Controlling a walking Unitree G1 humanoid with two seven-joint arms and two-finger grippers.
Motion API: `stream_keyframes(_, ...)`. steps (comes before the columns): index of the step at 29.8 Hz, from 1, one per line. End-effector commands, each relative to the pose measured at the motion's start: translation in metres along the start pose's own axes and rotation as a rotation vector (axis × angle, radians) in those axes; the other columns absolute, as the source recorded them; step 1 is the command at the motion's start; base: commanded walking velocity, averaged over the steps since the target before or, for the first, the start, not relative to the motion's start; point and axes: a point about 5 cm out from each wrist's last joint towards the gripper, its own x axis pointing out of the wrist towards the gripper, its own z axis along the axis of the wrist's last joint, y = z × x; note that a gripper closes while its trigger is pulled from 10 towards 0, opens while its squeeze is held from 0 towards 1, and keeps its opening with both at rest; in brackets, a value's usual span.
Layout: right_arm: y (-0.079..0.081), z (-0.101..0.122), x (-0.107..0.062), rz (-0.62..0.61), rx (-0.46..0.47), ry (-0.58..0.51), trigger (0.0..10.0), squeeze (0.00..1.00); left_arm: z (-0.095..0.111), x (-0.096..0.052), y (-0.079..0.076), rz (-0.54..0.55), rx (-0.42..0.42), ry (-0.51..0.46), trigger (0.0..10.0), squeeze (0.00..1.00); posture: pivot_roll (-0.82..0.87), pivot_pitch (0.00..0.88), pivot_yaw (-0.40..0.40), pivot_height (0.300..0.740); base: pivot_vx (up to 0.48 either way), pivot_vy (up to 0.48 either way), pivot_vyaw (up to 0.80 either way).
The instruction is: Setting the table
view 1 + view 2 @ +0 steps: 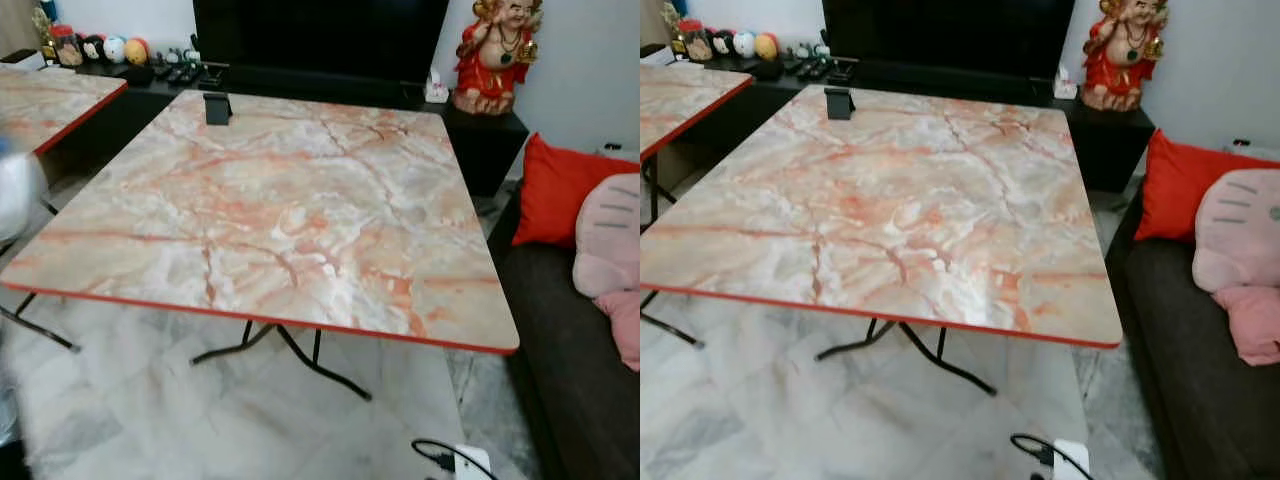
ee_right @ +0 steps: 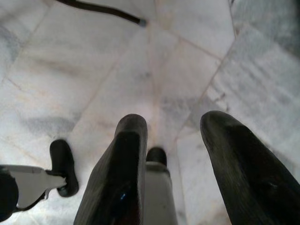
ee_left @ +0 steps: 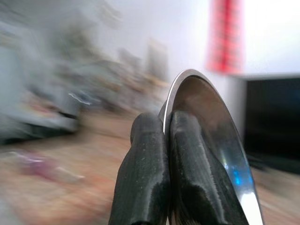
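Observation:
My left gripper (image 3: 166, 123) is shut on the rim of a shiny metal plate (image 3: 206, 117); the two black fingers pinch its edge, and the room behind is blurred. A blurred pale shape (image 1: 15, 190) shows at the left edge of the left eye view, beside the table. The folding table (image 1: 300, 230) has a marble-patterned top with a red edge and stands straight ahead, bare except for a small black stand (image 1: 217, 107) at its far side. My right gripper (image 2: 176, 124) hangs open over the marble floor with nothing between its fingers.
A second marble table (image 1: 40, 100) stands at the left. A dark sofa (image 1: 570, 360) with a red cushion (image 1: 560, 190) and pink cushions runs along the right. A black TV cabinet (image 1: 320, 45) and a red figurine (image 1: 495, 55) are behind. A white plug with cable (image 1: 462, 462) lies on the floor.

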Motion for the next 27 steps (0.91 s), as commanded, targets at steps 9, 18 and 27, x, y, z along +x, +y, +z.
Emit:
stream_keyframes(9,-0.007,0.002,0.000,-0.035,0.039,-0.010,10.0,0.00,-0.071,0.002,-0.092,-0.306,-0.530,0.394,10.0,0.00,0.04,0.000,-0.013,0.740,0.000,0.000,0.00)
stream_keyframes(18,-0.011,0.003,-0.001,-0.042,0.043,-0.011,10.0,0.00,-0.095,0.000,-0.112,-0.273,-0.585,0.488,10.0,0.00,0.03,0.000,-0.015,0.740,0.000,0.000,0.00)
stream_keyframes(27,-0.012,0.003,-0.001,-0.039,0.044,-0.016,10.0,0.00,-0.136,-0.019,-0.124,-0.099,-0.730,0.665,10.0,0.00,0.02,0.000,-0.016,0.740,0.000,0.000,0.00)
